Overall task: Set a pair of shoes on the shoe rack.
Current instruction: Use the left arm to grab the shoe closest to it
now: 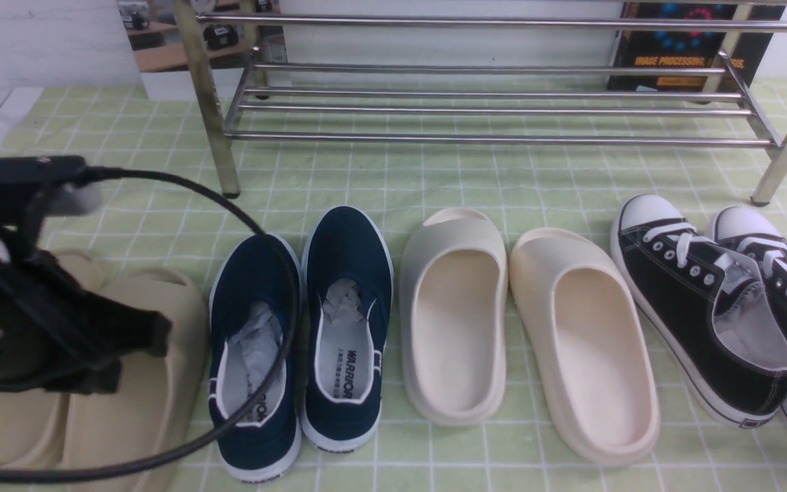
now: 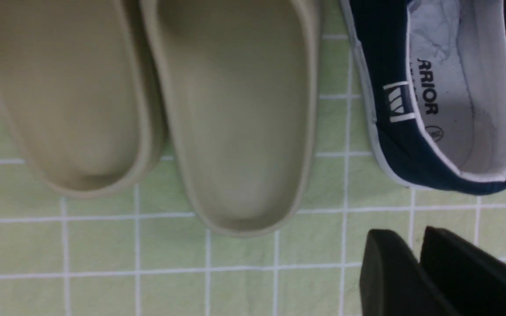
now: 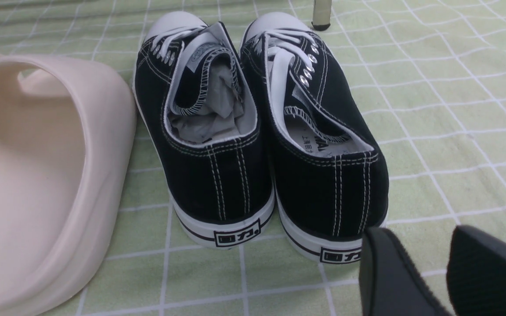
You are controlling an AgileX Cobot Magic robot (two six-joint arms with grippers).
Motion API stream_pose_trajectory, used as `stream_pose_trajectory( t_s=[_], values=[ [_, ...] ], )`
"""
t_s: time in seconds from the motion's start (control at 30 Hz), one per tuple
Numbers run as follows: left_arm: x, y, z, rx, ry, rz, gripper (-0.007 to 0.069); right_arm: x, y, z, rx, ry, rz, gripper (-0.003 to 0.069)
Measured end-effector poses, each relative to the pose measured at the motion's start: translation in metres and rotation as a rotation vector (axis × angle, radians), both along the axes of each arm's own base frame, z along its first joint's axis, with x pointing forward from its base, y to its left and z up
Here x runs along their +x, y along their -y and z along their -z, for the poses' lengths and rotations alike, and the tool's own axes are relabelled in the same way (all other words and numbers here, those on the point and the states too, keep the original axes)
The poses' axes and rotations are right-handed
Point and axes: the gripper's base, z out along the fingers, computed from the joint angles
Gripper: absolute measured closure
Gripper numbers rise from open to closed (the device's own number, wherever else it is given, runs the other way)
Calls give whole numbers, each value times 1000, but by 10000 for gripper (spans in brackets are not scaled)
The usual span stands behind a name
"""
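Left gripper (image 2: 414,245) was found beside the pair, its fingers close together; whether they met could not be told, and nothing was seen between them. Right gripper (image 3: 415,239) stood with its fingers spread, near the heels of the black sneakers (image 3: 218,188).

Nearest the left gripper, the tan slides (image 1: 120,410) lay on the checked cloth (image 1: 434,458), partly hidden by the arm. Just to its right stood the navy shoes (image 1: 346,239), upright, side by side, toes pointing away. Each held crumpled paper (image 1: 343,301) towards the toe, with the printed insole bare behind it. Farther right were the cream slides (image 1: 458,328), with nothing in them, then the black sneakers; paper showed in one of these.

Beyond the left gripper, ahead and to the right, the rack (image 1: 503,141) bore no footwear on its lower shelf; the upper level was only partly in view.

The step in hand was judged to be the approach to the first navy shoe. The next move called for parted fingers, aligned over its heel wall, clear of the tan slides.
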Motion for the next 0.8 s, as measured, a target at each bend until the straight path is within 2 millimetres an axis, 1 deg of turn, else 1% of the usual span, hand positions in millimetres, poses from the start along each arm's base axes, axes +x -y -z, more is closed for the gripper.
stream_pose_trajectory(
  t_s=[0.07,0.13,0.17,0.23,0.27,0.37,0.43,0.5,0.53,0.57,0.63,0.67,0.77,0.8],
  values=[
    [12,12,14,-20,-35,-2,361,0,0,0,0,0,0,414],
    [22,22,26,-42,-56,0,267,0,0,0,0,0,0,414],
    [24,24,28,-43,-59,1,251,0,0,0,0,0,0,414],
    [33,30,39,-60,-73,-2,191,0,0,0,0,0,0,414],
    [40,34,47,-64,-81,-7,162,0,0,0,0,0,0,414],
    [54,38,66,-46,-97,-18,146,0,0,0,0,0,0,414],
    [60,38,77,-24,-111,-32,162,0,0,0,0,0,0,414],
    [65,39,87,0,-127,-50,202,0,0,0,0,0,0,414],
    [66,39,88,0,-129,-53,202,0,0,0,0,0,0,414],
    [69,39,96,9,-140,-63,257,0,0,0,0,0,0,414],
    [72,40,103,15,-154,-70,336,0,0,0,0,0,0,414],
    [73,41,105,15,-158,-73,371,0,0,0,0,0,0,414],
    [74,41,106,18,-160,-75,509,0,0,0,0,0,0,414],
    [74,41,106,18,-159,-74,517,0,0,0,0,0,0,414]
  ],
)
